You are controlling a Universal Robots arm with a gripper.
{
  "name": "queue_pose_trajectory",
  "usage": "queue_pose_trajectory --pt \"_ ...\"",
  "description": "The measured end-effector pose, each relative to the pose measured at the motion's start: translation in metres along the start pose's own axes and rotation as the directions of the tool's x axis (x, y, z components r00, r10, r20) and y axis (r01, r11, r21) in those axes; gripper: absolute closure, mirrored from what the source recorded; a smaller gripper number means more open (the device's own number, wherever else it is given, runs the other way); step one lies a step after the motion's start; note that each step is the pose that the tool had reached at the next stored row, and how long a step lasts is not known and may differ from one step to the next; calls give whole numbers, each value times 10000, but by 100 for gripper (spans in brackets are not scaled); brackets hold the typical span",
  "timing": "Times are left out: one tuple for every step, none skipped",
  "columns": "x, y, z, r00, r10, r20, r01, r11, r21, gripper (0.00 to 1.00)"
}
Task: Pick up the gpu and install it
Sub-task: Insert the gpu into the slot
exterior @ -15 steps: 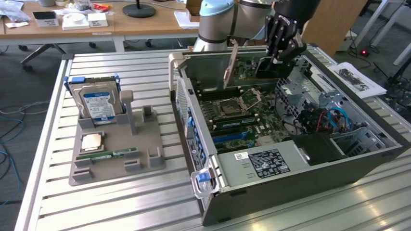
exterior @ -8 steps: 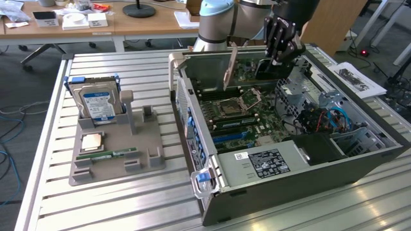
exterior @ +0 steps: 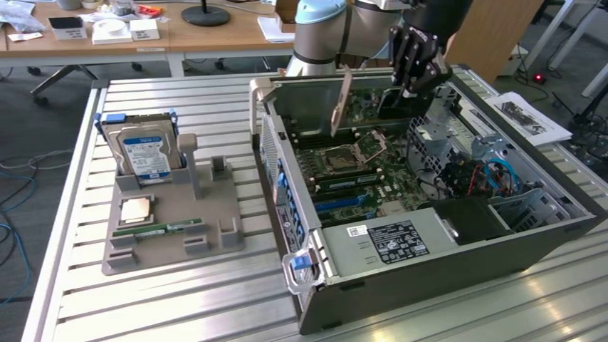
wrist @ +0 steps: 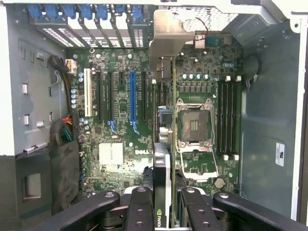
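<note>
The gpu (exterior: 342,100) hangs on edge inside the open computer case (exterior: 532,235), above the motherboard (exterior: 342,178). My gripper (exterior: 413,82) is shut on its upper edge. From the wrist, the gpu (wrist: 162,178) shows edge-on as a thin strip running from between my fingers (wrist: 139,211) to its metal bracket (wrist: 168,33). It floats over the board between the blue expansion slot (wrist: 132,98) and the open processor socket (wrist: 194,126). It sits in no slot. The gripper (wrist: 163,214) grips it from both sides.
A grey holder (exterior: 171,239) at the exterior view's left carries a silver hard drive (exterior: 145,151), a processor chip (exterior: 136,209) and a green memory stick (exterior: 159,230). Case walls, blue slot latches (wrist: 82,10) and cable bundles (exterior: 475,174) ring the board.
</note>
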State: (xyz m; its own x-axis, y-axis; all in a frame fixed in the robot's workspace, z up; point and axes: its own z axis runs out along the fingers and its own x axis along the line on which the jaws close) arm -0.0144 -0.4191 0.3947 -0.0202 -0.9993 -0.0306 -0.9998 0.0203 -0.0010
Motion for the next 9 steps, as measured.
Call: queue_pose_trajectory --pt "0 0 2 9999 -118 0 118 9999 -4 73" --pt "0 0 3 9998 -214 -1 214 9998 -7 73" --pt "0 -1 4 9995 -317 -1 317 9995 -10 73" --pt "0 -1 5 9992 -404 0 404 9992 -13 73" --pt "0 0 7 9989 -469 0 469 9989 -15 73" --pt "0 1 11 9987 -505 2 505 9987 -15 73" --pt "1 6 19 9986 -522 3 522 9986 -15 73" --pt "1 10 30 9986 -525 2 525 9986 -15 73" --pt "2 15 45 9986 -525 -3 525 9986 -17 73"
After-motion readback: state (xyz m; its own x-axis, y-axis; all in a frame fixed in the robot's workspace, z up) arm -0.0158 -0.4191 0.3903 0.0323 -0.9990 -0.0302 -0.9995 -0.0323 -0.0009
